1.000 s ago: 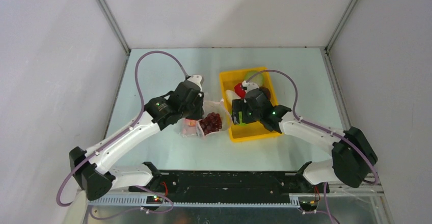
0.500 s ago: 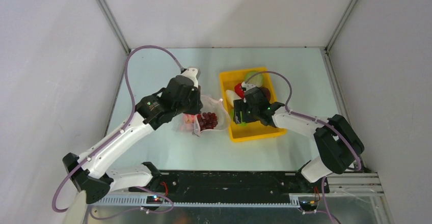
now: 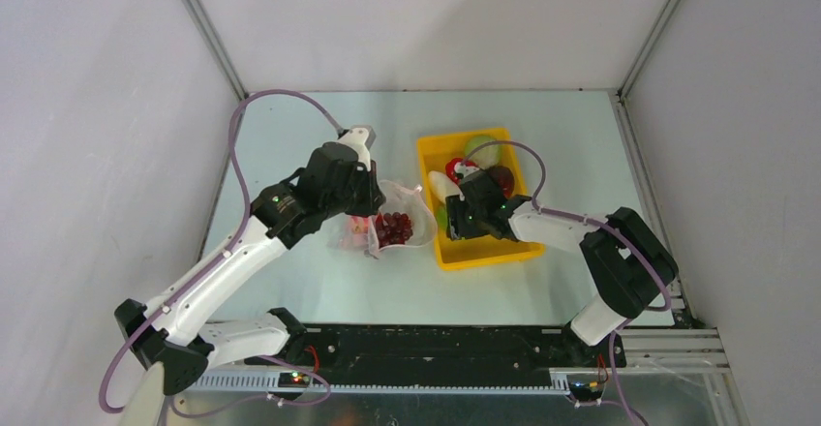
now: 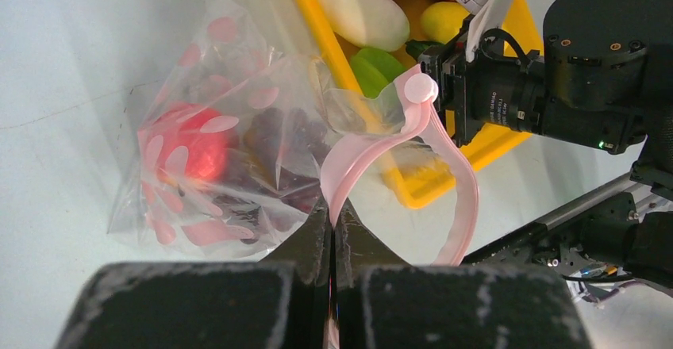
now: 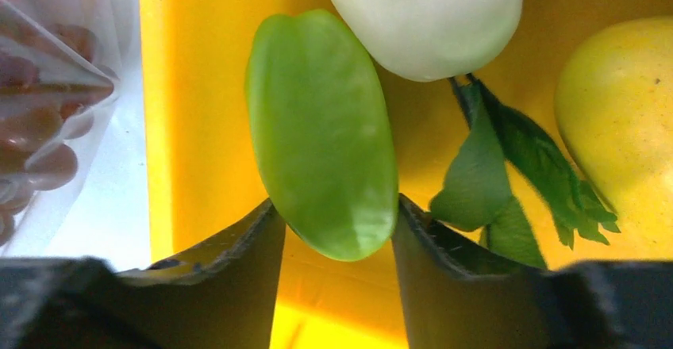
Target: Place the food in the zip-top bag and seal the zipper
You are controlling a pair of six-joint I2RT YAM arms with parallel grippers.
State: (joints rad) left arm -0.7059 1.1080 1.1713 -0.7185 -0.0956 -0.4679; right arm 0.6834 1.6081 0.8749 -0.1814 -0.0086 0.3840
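Jaws of the left gripper are clamped on the pink zipper, by which the zip-top bag is held agape; a red apple and grapes are already inside. The right gripper is narrowed against a green piece in the yellow tray, where more food waits. Sealing is judged undone.

White links, black joints, purple cables.

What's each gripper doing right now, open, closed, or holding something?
The left gripper is closed, pinching the pink zipper of the bag.
The right gripper is closed on the green piece in the yellow tray.
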